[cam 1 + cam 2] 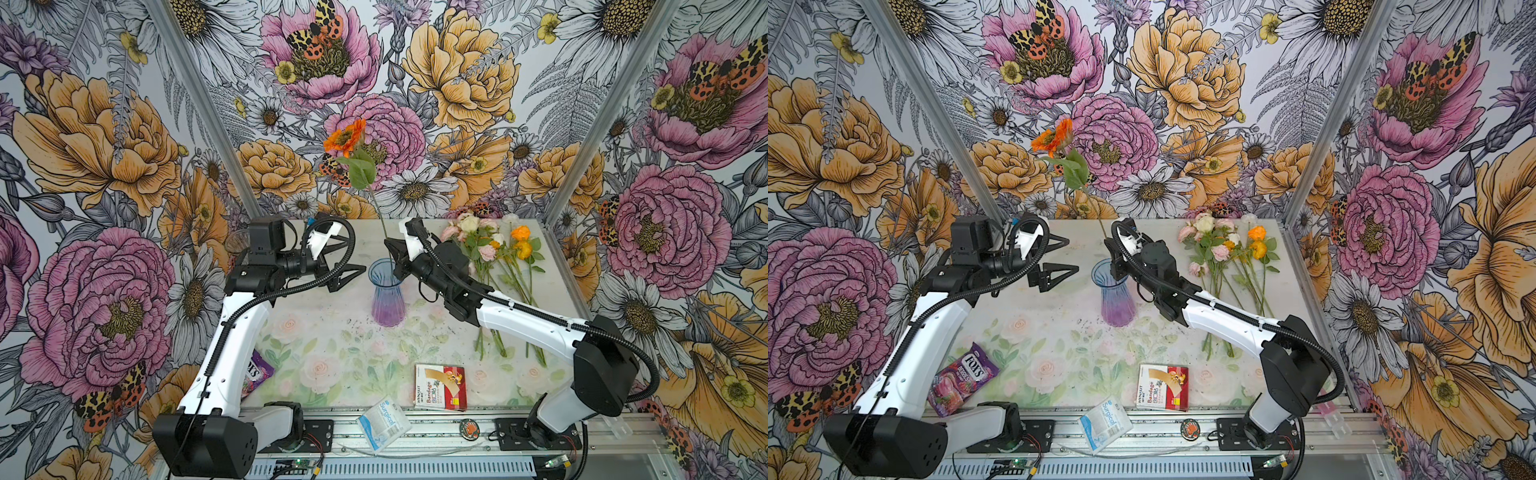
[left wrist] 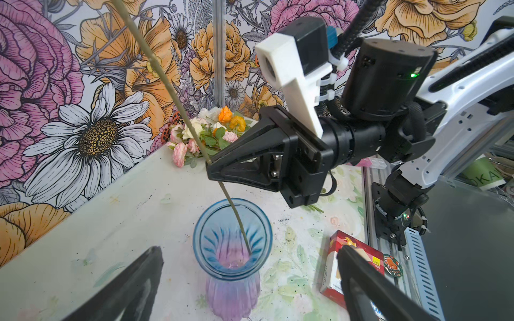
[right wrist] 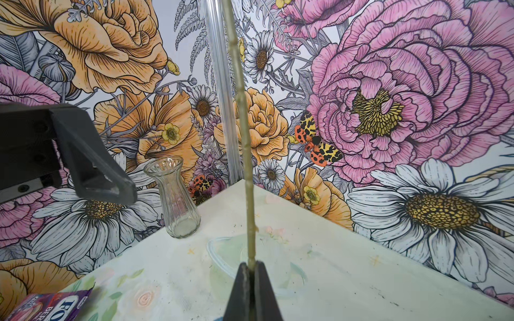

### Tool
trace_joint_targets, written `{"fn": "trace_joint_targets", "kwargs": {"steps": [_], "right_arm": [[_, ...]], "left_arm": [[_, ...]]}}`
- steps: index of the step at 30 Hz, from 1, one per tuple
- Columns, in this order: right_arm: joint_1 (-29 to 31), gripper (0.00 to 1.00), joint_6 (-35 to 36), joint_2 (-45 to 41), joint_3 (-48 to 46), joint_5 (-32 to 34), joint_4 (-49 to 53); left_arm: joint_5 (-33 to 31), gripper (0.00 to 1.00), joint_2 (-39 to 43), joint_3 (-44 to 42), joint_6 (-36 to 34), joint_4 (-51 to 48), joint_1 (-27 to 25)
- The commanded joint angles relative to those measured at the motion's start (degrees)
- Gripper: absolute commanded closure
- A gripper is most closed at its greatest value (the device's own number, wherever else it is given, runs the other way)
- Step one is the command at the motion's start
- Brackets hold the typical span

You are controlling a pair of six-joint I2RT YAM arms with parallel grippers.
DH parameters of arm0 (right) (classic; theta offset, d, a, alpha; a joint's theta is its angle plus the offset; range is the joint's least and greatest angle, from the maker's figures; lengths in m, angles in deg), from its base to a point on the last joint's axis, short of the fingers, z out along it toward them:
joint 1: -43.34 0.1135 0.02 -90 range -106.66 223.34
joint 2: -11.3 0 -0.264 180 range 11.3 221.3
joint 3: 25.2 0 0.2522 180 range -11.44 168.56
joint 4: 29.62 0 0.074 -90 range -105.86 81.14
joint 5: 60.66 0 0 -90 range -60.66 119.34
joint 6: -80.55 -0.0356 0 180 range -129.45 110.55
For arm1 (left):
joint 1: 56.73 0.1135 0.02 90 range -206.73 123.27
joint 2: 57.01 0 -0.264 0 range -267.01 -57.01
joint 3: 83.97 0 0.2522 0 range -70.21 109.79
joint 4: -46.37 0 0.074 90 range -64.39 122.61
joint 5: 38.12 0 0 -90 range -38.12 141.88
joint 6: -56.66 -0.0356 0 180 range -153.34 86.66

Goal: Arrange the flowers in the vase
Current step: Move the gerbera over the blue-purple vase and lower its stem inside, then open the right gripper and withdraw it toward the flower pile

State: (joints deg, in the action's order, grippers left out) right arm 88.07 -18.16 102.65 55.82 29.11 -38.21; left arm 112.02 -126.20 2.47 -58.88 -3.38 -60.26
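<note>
Right gripper (image 1: 392, 249) is clamped on the stem of the orange flower (image 1: 360, 170), pinching low, just above the rim of the blue-purple vase (image 1: 388, 303). The low grip makes sense: there's only a short free end below the jaws, which is easier to steer into the mouth. In the left wrist view the cut end is inside the vase, with the tip near the inner neck.

Long axis is near vertical with a slight lean, head up toward the back wall and cut end down.

Left gripper (image 1: 361, 254) has its jaws wide and empty, just beside the vase. Looks like standby to steady it.

Remaining flowers (image 1: 494, 257) lie flat on the right of the table (image 1: 332, 332), heads toward the back wall, apart from the vase. Nothing else is in the vase, so this is likely the first stem.
</note>
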Motion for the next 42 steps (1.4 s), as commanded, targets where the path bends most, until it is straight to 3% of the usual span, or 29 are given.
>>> {"fn": "trace_joint_targets", "kwargs": {"steps": [1,18,20,24,34,37,42], "right_arm": [[0.4,1.00,1.2,1.1,2.0,-0.2,-0.3],[2.0,1.00,-3.5,2.9,-5.7,-1.1,-5.8],[2.2,0.90,-3.4,3.0,-6.3,-1.9,-5.4],[2.4,0.82,-3.1,2.8,-6.4,-3.0,-2.9],[2.4,0.73,-2.5,-0.7,-7.0,-1.8,0.7],[2.3,0.58,-2.2,-4.1,-8.2,2.1,3.0],[1.0,0.36,-5.3,-11.2,-8.2,19.3,16.3]], "left_arm": [[1.1,0.01,-0.1,-0.3,-0.7,-0.1,-0.3],[1.0,0.01,-0.5,-0.2,-0.5,-0.1,-0.3],[0.9,0.01,-0.6,-0.3,-0.6,-0.1,-0.3],[1.2,0.01,-0.9,-0.3,-0.3,-0.1,-0.3],[1.1,0.01,-1.1,-0.3,-0.1,-0.1,-0.6],[1.0,0.01,-1.1,-0.2,0.0,-0.1,-1.5],[0.9,0.01,0.1,-0.2,0.5,0.0,-5.3]]}}
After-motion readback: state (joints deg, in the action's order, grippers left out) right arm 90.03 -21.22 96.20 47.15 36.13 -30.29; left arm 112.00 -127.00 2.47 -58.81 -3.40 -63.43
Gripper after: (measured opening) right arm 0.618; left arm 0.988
